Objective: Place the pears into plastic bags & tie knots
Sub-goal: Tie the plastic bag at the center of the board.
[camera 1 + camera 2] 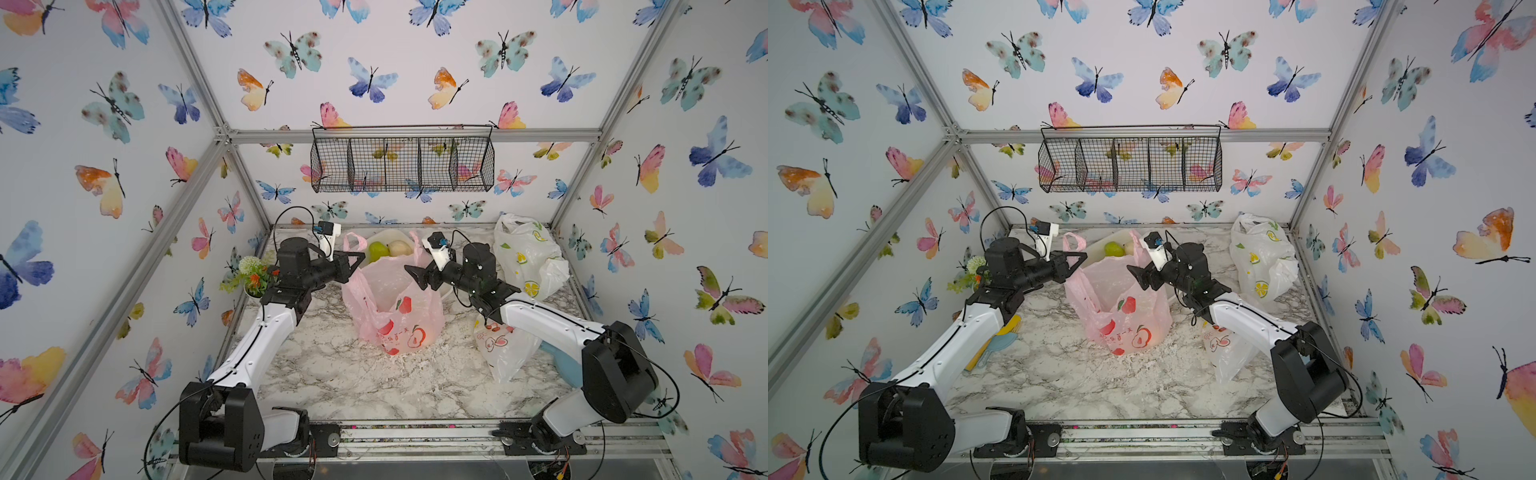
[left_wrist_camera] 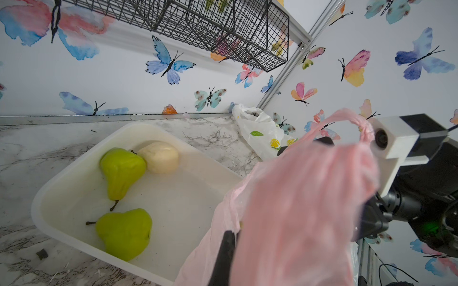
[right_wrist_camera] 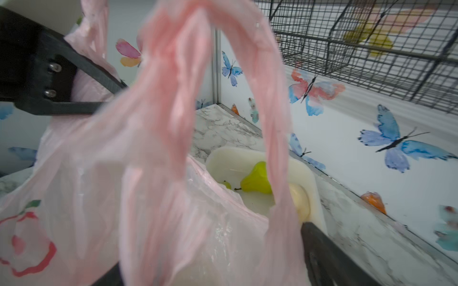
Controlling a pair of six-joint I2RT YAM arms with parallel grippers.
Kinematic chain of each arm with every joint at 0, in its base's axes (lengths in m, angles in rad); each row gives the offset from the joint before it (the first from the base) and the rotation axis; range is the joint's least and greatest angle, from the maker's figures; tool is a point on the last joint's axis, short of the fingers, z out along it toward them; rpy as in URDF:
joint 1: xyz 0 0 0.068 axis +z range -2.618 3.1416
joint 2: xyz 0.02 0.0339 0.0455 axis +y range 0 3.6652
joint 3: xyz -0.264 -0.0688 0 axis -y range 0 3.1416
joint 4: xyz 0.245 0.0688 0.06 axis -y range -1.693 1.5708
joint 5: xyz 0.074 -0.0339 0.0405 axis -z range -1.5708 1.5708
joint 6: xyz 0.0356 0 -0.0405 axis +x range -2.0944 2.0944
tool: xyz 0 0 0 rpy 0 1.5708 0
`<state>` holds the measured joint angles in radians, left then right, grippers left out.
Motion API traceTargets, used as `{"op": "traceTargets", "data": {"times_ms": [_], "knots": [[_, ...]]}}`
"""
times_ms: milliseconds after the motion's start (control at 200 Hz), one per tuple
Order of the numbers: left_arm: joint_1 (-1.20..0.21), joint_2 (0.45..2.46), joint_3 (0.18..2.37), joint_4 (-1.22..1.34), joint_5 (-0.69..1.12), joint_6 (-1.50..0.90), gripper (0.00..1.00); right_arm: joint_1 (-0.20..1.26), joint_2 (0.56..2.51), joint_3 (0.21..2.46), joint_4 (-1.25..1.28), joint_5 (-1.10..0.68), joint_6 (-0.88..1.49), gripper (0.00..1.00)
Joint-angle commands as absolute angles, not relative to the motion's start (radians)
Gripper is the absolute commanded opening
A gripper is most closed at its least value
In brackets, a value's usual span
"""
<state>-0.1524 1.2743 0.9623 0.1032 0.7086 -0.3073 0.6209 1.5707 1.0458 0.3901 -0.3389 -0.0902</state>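
Note:
A pink plastic bag [image 1: 395, 316] with red apple prints stands open mid-table. My left gripper [image 1: 360, 258] is shut on its left rim; one finger [image 2: 223, 257] shows against the plastic. My right gripper [image 1: 412, 276] is open, its fingers [image 3: 322, 250] wide apart around the bag's right handle loop [image 3: 272, 123]. Two green pears [image 2: 122, 170] [image 2: 124, 232] and a cream pear [image 2: 159, 157] lie in the white tray [image 2: 44, 195] behind the bag. A lemon-print bag [image 1: 530, 257] sits back right. A red-doodle bag [image 1: 503, 349] lies under my right arm. I cannot make out knots on them.
A black wire basket [image 1: 401, 164] hangs on the back wall. A small flower pot [image 1: 253, 274] stands at the left edge beside my left arm. Yellow and blue items [image 1: 1000, 336] lie under the left arm; a blue object [image 1: 567, 365] lies at the right edge.

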Motion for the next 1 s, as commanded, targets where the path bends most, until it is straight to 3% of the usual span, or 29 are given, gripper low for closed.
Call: {"op": "traceTargets", "data": {"times_ms": [0, 200, 411, 686, 997], "knots": [[-0.153, 1.246, 0.958, 0.093, 0.731, -0.299, 0.00, 0.606, 1.614, 1.082, 0.391, -0.448, -0.079, 0.69], [-0.155, 1.243, 0.966, 0.080, 0.730, -0.302, 0.00, 0.598, 1.623, 1.074, 0.430, -0.426, -0.008, 0.34], [-0.165, 1.272, 0.984, 0.037, 0.716, -0.288, 0.00, 0.599, 1.587, 1.058, 0.381, -0.348, -0.027, 0.03], [-0.241, 1.391, 1.077, -0.156, 0.720, -0.096, 0.00, 0.636, 1.440, 1.016, 0.289, -0.341, -0.056, 0.02], [-0.247, 1.495, 1.161, -0.207, 0.815, -0.001, 0.06, 0.751, 1.493, 1.140, 0.141, -0.299, -0.205, 0.03]]}}
